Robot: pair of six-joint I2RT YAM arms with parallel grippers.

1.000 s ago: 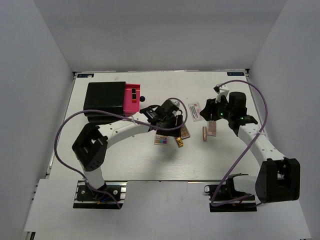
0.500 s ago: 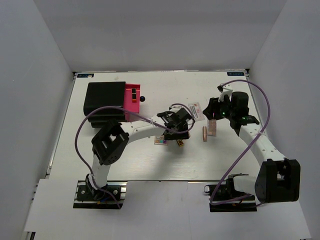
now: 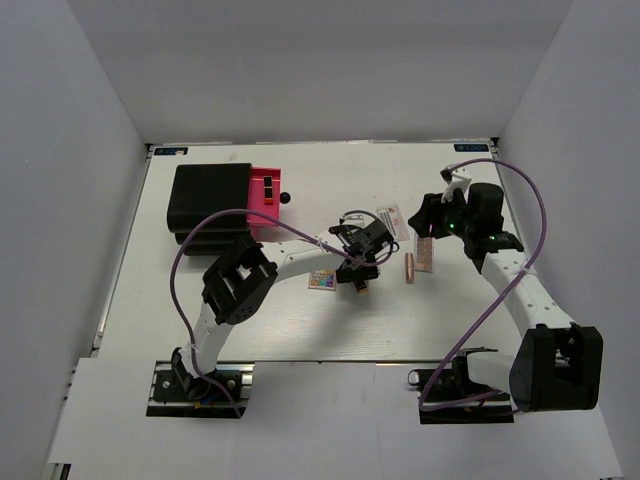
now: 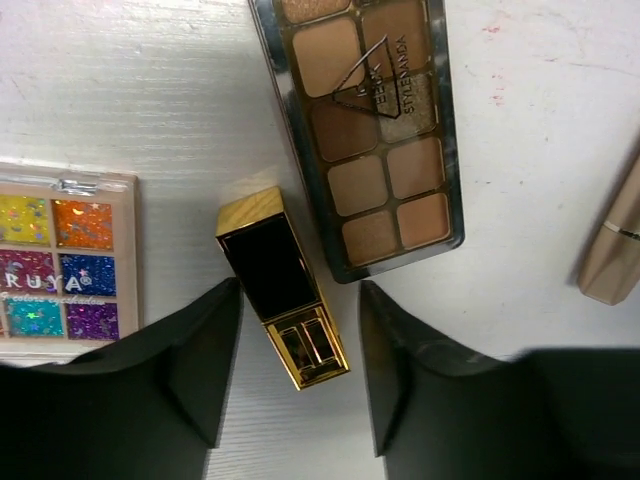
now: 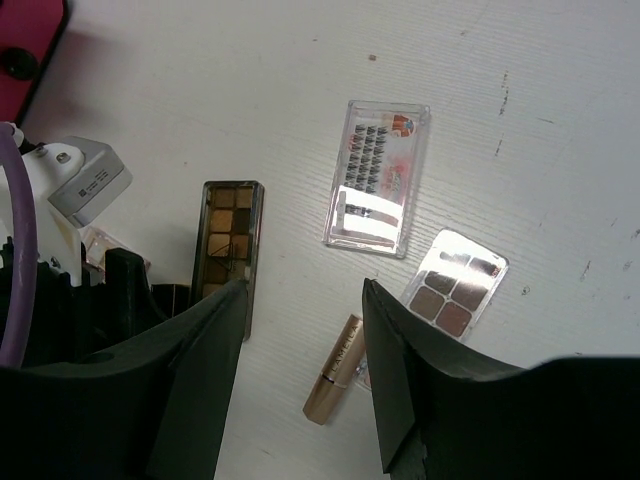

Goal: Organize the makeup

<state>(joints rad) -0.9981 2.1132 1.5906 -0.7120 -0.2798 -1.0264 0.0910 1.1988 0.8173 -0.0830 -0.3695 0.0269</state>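
Left end effector point(image 4: 300, 375): low over the desk point(image 4: 150, 90), looking down at a tilt.
Its state: released. The two black fingers point(image 4: 200, 370) stand apart and nothing is pinched.
Thing between the fingers: the gold-black lipstick point(image 4: 280, 285), lying flat on the desk. Its gold bottom end sits between the fingers. Its other end pokes out past the tips.
Gaps: there is a clear gap on one side. The other finger is very close to the gold end, and I cannot tell if it touches.
Long way of the lipstick: it runs away from the end effector, tilted a little. The fingers stand across its thin sides.
Just beside it: the multicoloured square palette point(image 4: 60, 265) on one side and the long brown eyeshadow palette point(image 4: 370, 130) on the other. The brown one almost touches the lipstick.
Further out: the rose-gold tube point(image 4: 615, 250), to the right in the scene.
Right end effector point(image 5: 300, 370): released too, holding nothing. It hangs high over the tube, the white red-printed packet point(image 5: 378, 180) and the pinkish flat case point(image 5: 455, 290).
Nearer arm: the left one, by a lot.
Far left: the black box with pink drawers point(image 3: 215, 200), well apart from the lipstick.
My guess for the next move: squeeze straight in on the thin sides without bumping the brown palette.
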